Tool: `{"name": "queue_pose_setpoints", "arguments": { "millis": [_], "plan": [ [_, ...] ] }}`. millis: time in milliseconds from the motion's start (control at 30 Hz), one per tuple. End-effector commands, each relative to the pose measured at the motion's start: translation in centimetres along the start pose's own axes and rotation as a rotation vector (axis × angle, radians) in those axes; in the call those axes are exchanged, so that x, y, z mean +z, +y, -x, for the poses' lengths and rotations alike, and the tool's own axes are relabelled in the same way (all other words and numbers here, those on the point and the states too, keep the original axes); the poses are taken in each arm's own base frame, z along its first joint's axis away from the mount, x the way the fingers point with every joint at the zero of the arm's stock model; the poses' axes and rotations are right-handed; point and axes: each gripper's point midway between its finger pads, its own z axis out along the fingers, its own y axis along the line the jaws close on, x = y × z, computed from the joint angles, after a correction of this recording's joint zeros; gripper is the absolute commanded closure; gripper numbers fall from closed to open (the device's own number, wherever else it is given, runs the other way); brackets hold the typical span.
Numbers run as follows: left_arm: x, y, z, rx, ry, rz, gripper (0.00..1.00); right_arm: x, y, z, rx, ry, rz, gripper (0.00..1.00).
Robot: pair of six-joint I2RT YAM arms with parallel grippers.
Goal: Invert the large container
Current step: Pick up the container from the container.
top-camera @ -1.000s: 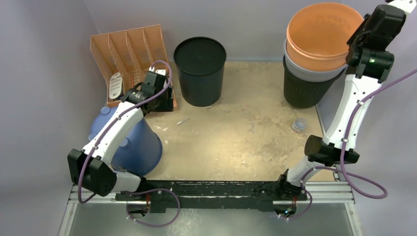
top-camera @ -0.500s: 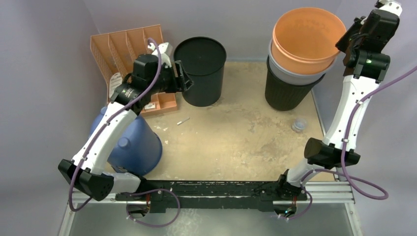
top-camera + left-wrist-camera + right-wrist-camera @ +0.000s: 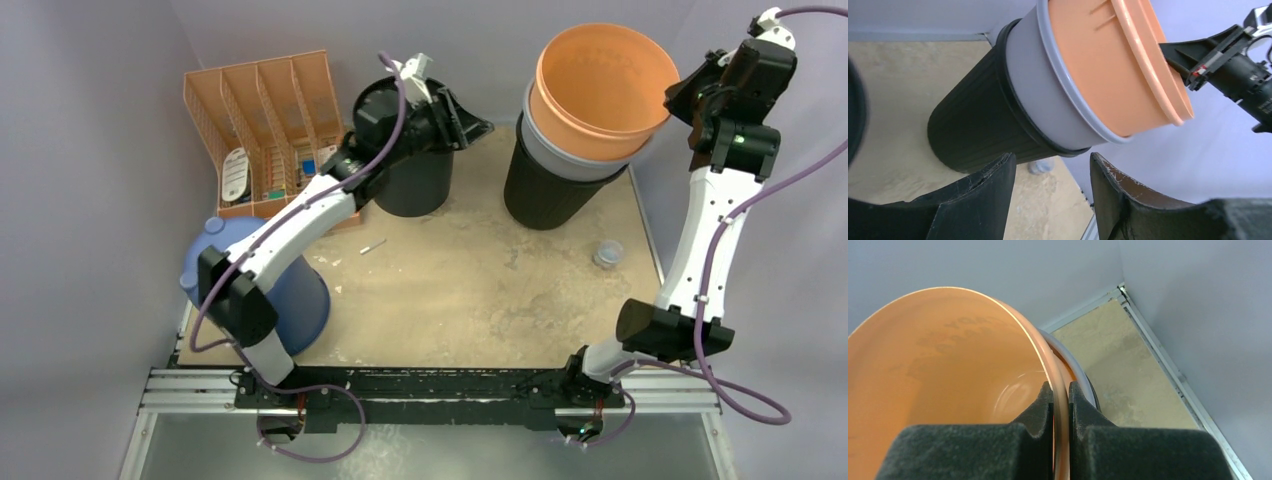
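Nested buckets tilted at the upper right.
The orange bucket (image 3: 600,85) sits in a grey bucket (image 3: 560,155) inside a black ribbed bin (image 3: 545,200); the right claw (image 3: 1060,390) pinches the orange rim, while the left claw (image 3: 1051,156) gapes empty above a black tub (image 3: 410,190).

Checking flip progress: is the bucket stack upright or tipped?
Tipped. The stack leans toward the right gripper, which pinches the orange rim.

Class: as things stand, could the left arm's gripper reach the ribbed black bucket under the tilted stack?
Probably yes: the open left gripper faces the ribbed black plastic bucket with nothing between them.
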Motion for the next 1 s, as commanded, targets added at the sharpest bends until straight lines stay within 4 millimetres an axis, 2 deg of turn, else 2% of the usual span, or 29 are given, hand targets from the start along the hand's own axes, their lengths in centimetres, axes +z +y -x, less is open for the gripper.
{"name": "queue_pose_setpoints", "arguments": {
  "millis": [0,100,233,367,433,533,633,700,767,867,967],
  "plan": [
    [2.6,-5.0,-0.4,-0.059,-0.029,-0.185,0.44,-5.4,4.5,8.2,0.093,-0.297,0.182,1.0],
    [3.7,-4.7,-1.3,-0.061,-0.003,-0.173,0.45,-5.6,4.1,8.2,0.081,-0.3,0.159,1.0],
    [4.6,-3.3,-1.3,-0.011,0.021,-0.097,0.41,-4.9,3.5,7.8,0.063,-0.281,0.128,1.0],
    [6.4,-3.8,-2.1,-0.039,0.066,-0.143,0.4,-4.1,3.6,6.7,0.07,-0.247,0.142,1.0],
    [6.2,-3.5,-1.7,-0.052,0.067,-0.124,0.4,-3.9,3.7,6.6,0.076,-0.242,0.149,1.0],
    [5.1,-3.8,-0.5,-0.051,-0.019,-0.113,0.37,-3.5,4.3,7.0,0.085,-0.238,0.175,1.0],
    [6.1,-3.3,-1.6,-0.088,-0.003,-0.107,0.37,-2.7,4.9,6.8,0.104,-0.208,0.198,1.0],
    [6.6,-3.6,-2.3,-0.104,-0.002,-0.113,0.36,-2.7,4.9,6.9,0.113,-0.216,0.196,1.0],
    [6.5,-4.1,-2.6,-0.13,-0.026,-0.111,0.35,-2.8,4.8,6.9,0.118,-0.219,0.195,1.0],
    [6.1,-3.8,-3.2,-0.183,-0.073,-0.101,0.34,-2.9,4.7,6.5,0.125,-0.22,0.201,1.0],
    [6.1,-3.2,-4.8,-0.106,-0.077,-0.013,0.34,-2.8,4.7,6.1,0.126,-0.21,0.199,1.0]
  ]
}}
